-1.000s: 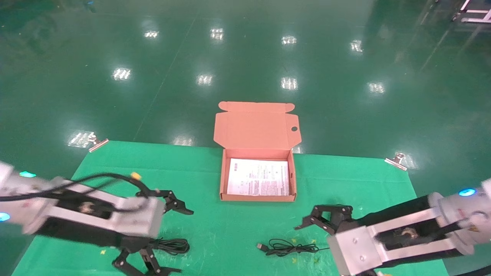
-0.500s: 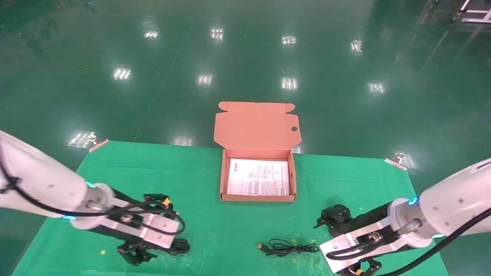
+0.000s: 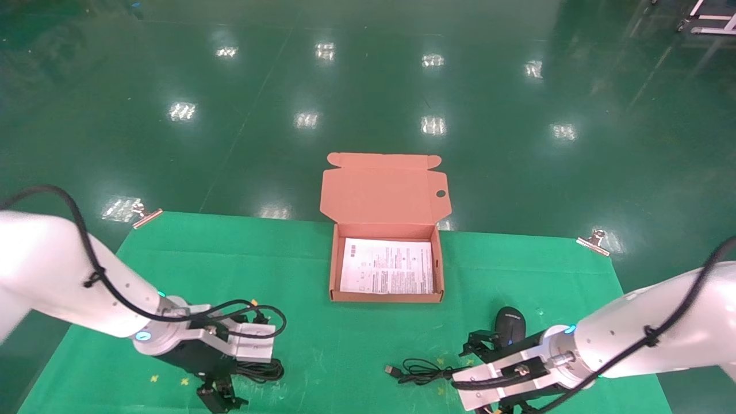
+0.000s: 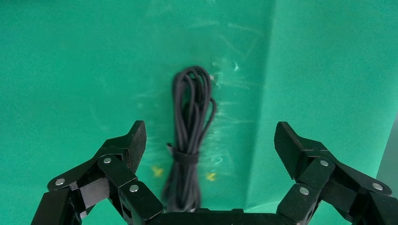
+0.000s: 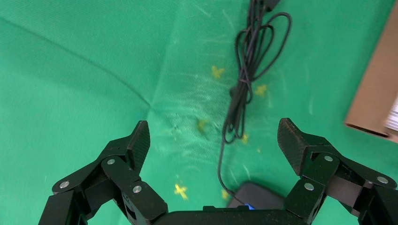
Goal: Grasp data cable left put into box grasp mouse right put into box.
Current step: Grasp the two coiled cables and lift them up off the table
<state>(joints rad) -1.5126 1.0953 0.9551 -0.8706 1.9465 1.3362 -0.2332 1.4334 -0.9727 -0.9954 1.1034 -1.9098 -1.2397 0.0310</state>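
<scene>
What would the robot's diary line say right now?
left gripper: open over cable | right gripper: open over mouse | box: open

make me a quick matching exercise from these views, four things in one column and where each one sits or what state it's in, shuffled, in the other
Things:
1. data cable
2. mouse
3. box
4. left gripper

Places or states:
A. lid flap up, a white printed sheet lying inside
B. open, fingers either side of a black bundle
C. on the green mat at the robot's right, by the right gripper, thin cord trailing from it
D. looped bundle lying on the mat at the robot's left, ungrasped

Pairs: 1-D, 2-C, 3-A, 4-B
</scene>
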